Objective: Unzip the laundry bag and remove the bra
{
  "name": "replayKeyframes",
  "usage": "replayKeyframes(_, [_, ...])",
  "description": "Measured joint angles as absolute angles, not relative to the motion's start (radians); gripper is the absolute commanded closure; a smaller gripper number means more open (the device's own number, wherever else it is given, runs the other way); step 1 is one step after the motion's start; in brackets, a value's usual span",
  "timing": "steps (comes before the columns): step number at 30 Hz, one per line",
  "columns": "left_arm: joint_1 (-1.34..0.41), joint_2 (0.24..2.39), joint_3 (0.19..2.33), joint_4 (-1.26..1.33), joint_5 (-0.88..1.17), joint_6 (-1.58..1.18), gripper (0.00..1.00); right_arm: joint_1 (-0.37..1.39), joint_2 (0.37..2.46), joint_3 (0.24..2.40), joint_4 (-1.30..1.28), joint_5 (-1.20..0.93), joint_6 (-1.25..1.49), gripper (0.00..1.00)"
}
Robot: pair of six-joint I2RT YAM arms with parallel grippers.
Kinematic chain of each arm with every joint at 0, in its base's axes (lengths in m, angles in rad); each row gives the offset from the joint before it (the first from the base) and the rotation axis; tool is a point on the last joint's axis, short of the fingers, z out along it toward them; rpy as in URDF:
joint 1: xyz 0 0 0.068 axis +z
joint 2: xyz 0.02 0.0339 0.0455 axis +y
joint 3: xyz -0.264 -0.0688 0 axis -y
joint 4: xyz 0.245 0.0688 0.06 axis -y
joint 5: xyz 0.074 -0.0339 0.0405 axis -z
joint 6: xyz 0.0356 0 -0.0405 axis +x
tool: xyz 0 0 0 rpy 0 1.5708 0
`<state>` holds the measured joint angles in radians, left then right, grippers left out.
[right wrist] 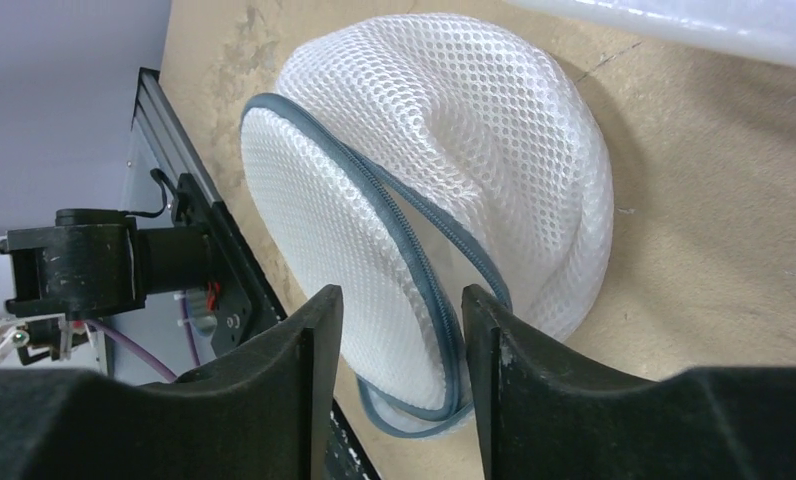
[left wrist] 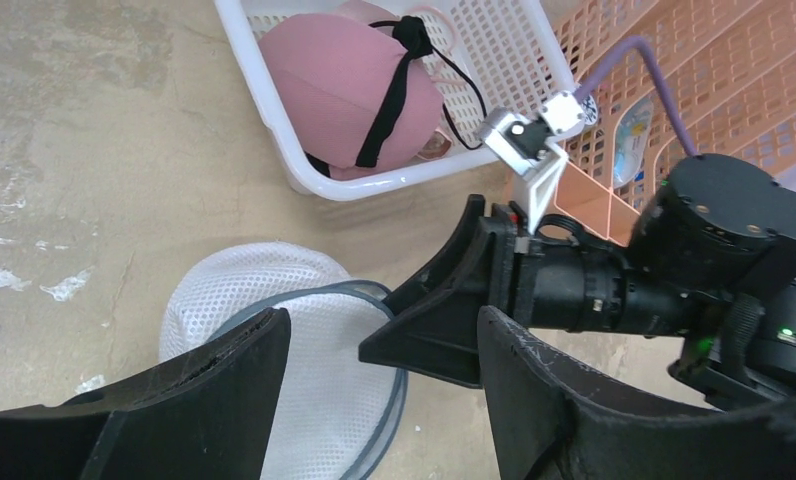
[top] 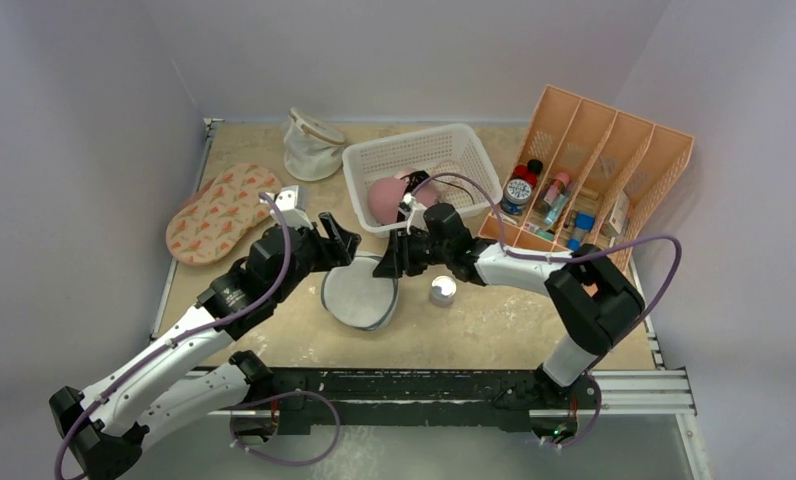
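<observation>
You have the laundry bag (top: 359, 295) lying between the released left tool (top: 342, 243) and the released right tool (right wrist: 399, 300), its zipper rim directly ahead of the right tool's gap.

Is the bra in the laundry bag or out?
Out: the pink bra lies in the white basket, apart from the laundry bag.

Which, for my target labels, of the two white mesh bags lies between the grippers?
The grey-blue-rimmed laundry bag; the tan-rimmed pouch stands far back, beside the basket.
</observation>
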<state>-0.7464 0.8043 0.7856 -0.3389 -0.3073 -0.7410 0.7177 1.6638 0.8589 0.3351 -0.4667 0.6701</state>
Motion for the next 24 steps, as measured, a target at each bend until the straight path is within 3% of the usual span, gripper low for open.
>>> replayKeyframes(14, [-0.746,0.793,0.786,-0.375,-0.378,-0.75,0.27,0.703,1.556,0.857,0.283,-0.444,0.641,0.36])
replayKeyframes(24, [-0.73,0.786,0.786,-0.384,-0.447,-0.735,0.02,0.597,1.428,0.825,0.226,-0.407,0.598,0.24])
